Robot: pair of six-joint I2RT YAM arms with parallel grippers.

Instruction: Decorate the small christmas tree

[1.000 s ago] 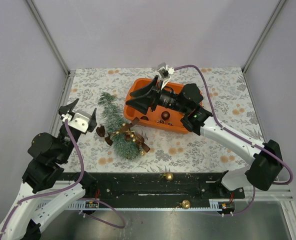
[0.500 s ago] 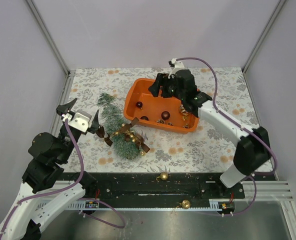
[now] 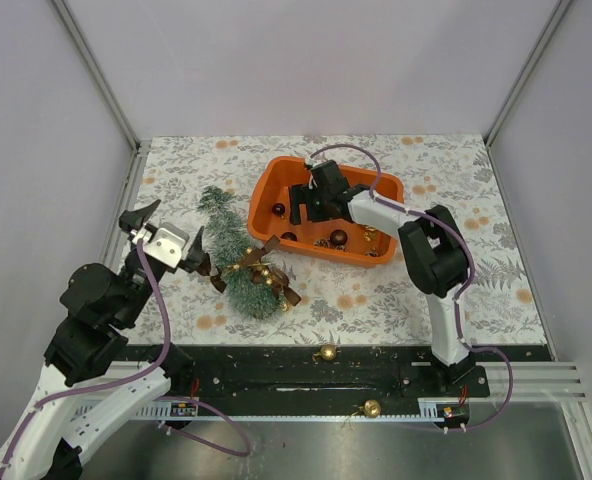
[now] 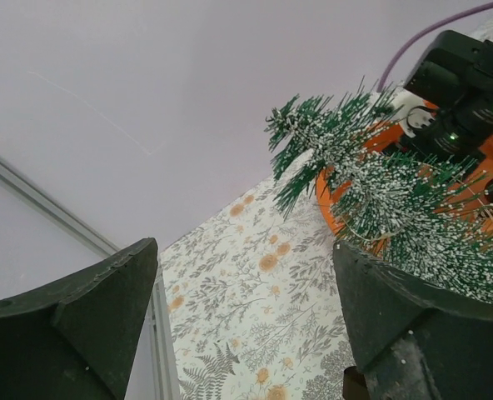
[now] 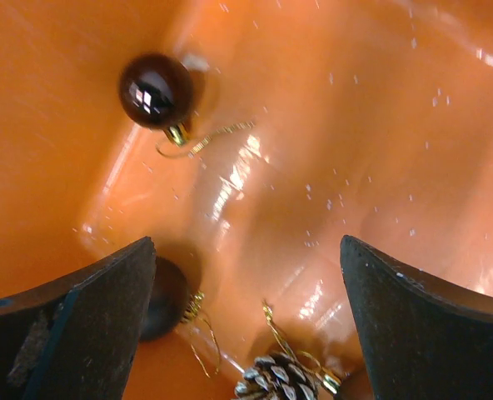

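The small christmas tree [image 3: 234,248] lies on its side on the floral cloth, tip toward the back, with gold baubles and brown ribbon [image 3: 256,270] at its wide end. In the left wrist view its frosted branches [image 4: 380,187] rise to the right. My left gripper [image 3: 168,230] hovers open just left of the tree, nothing between its fingers [image 4: 245,246]. My right gripper [image 3: 309,208] is open, low inside the orange tray [image 3: 276,180]. Below it lie a dark red bauble [image 5: 155,90], a second bauble [image 5: 165,296] by the left finger and a pine cone [image 5: 280,377].
More baubles lie in the right half of the tray [image 3: 340,238]. Two loose gold baubles [image 3: 327,352] [image 3: 372,408] sit on the black rail at the near edge. The right arm's elbow [image 3: 436,255] is folded just to the right of the tray. Grey walls enclose the table.
The right arm has folded back and its gripper has swung left and down into the tray, jaws spreading wider. The left gripper has opened wider and stayed in place.
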